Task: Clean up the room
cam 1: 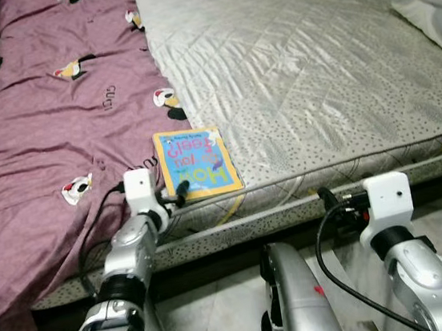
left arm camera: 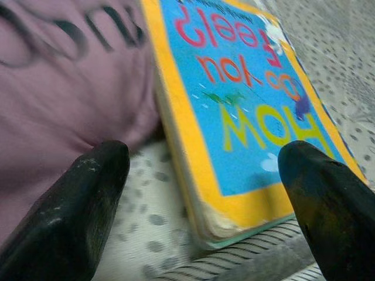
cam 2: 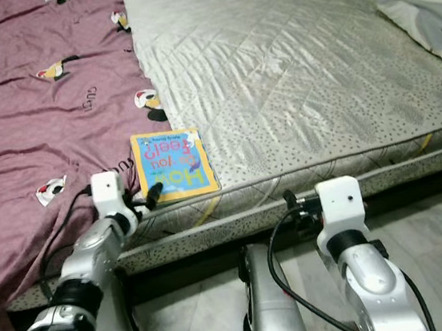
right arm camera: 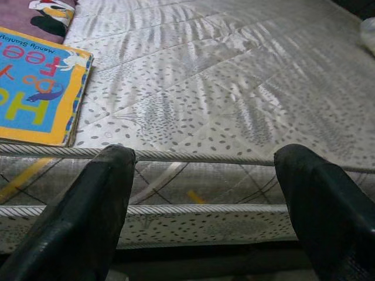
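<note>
Book (cam 1: 196, 163), a bright children's board book, lies flat on the mattress (cam 1: 314, 65) at its near edge, just beside the purple blanket (cam 1: 61, 112) that covers the mattress's left side. The left gripper (left arm camera: 199, 193) has its fingers spread wide on either side of the book's near corner, apparently lined up to grasp it. The right gripper (right arm camera: 205, 205) hovers apart at the mattress's front edge, fingers also spread and holding nothing, likely waiting.
</note>
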{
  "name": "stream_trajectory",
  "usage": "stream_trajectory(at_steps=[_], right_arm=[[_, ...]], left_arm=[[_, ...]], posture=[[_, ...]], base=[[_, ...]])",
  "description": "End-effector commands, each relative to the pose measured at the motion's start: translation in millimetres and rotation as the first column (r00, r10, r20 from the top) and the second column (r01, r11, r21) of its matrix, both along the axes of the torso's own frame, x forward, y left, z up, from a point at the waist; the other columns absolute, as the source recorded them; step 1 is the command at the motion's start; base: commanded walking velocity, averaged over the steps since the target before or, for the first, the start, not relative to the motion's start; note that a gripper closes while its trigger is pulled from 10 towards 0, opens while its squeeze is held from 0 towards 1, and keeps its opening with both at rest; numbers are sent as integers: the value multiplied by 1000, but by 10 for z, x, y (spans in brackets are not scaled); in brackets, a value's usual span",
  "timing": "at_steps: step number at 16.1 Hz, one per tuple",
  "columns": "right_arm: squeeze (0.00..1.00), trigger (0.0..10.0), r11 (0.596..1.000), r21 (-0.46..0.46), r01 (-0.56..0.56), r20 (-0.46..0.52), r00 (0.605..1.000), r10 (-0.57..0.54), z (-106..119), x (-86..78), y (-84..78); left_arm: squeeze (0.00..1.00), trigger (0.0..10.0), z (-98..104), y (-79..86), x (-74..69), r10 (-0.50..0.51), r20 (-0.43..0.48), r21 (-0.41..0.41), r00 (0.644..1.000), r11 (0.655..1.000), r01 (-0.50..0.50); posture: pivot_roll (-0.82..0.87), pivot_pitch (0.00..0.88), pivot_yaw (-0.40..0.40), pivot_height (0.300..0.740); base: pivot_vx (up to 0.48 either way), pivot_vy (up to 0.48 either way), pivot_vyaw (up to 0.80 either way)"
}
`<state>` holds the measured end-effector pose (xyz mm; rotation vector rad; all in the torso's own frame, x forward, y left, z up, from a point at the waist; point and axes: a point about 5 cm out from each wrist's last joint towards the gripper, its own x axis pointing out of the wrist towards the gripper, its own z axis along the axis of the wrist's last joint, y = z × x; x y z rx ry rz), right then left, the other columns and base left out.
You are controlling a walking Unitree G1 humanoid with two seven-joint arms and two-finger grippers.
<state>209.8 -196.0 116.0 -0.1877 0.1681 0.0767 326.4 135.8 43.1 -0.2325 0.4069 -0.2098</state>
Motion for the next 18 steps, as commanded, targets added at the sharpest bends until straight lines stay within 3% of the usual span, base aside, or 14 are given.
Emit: stream_trajectory(at_steps=[1, 5, 10, 13, 15, 18], right_arm=[[0, 10000, 1000, -29, 9, 19, 1000, -8, 65, -22, -39], [0, 10000, 999, -36, 9, 22, 1000, -9, 65, 16, -50], [0, 10000, 999, -36, -3, 36, 999, 4, 102, 43, -53], [0, 10000, 989, 105, -108, 62, 993, 102, 234, 77, 103], [0, 10000, 985, 112, -132, 58, 990, 126, 235, 94, 136], [0, 10000, 974, 152, -169, 55, 985, 163, 257, 103, 176]], left_arm=[[0, 10000, 1, -73, 14, -27, -14, -18, 1000, 999, 26], [0, 10000, -5, -162, 31, -23, -37, -64, 999, 998, 20], [0, 10000, -82, -69, 31, 55, -128, -158, 990, 985, -75], [0, 9961, -65, 35, 70, 96, -148, -292, 984, 947, -136], [0, 0, -64, 58, 79, 100, -165, -328, 981, 933, -150], [0, 0, -68, 136, 81, 115, -186, -373, 976, 910, -178]], posture=[[-219, 88, -56, 527], [-211, 78, -60, 527], [-223, 65, -63, 527], [-231, 57, -69, 527], [-234, 55, -73, 527], [-249, 48, -72, 527]], base=[[0, 0, 0], [0, 0, 0], [0, 0, 0], [0, 0, 0], [0, 0, 0], [0, 0, 0]])
